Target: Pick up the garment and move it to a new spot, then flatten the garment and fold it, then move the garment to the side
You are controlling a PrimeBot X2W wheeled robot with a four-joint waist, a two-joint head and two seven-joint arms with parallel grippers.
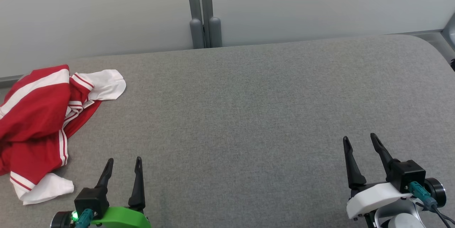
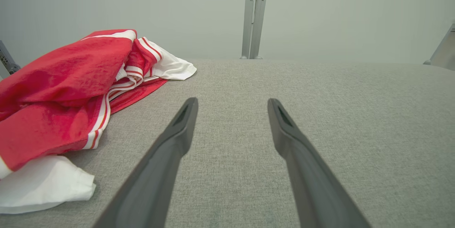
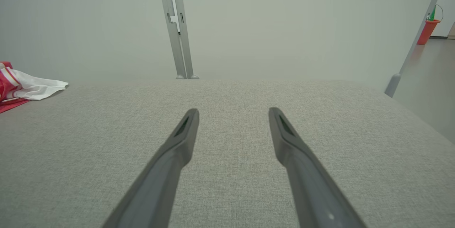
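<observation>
Along the left edge of the table [image 1: 249, 114] in the head view lies the crumpled garment [image 1: 39, 121]; both wrist views show the left gripper [image 2: 231, 100] and right gripper [image 3: 233, 110] spread empty, so pickup is pending, likely a leftward reach

The garment [image 1: 39, 121] is lying on the table [image 1: 249, 114] at its left side, reaching from near the back edge toward the front. The left gripper [image 1: 124, 158] is sitting at the front left, just right of the garment and apart from it. The right gripper [image 1: 358, 136] is sitting at the front right, well apart from both. Two posts [image 1: 205, 25] are standing behind the table's back edge, near its middle, before a wall [image 1: 320, 4].
</observation>
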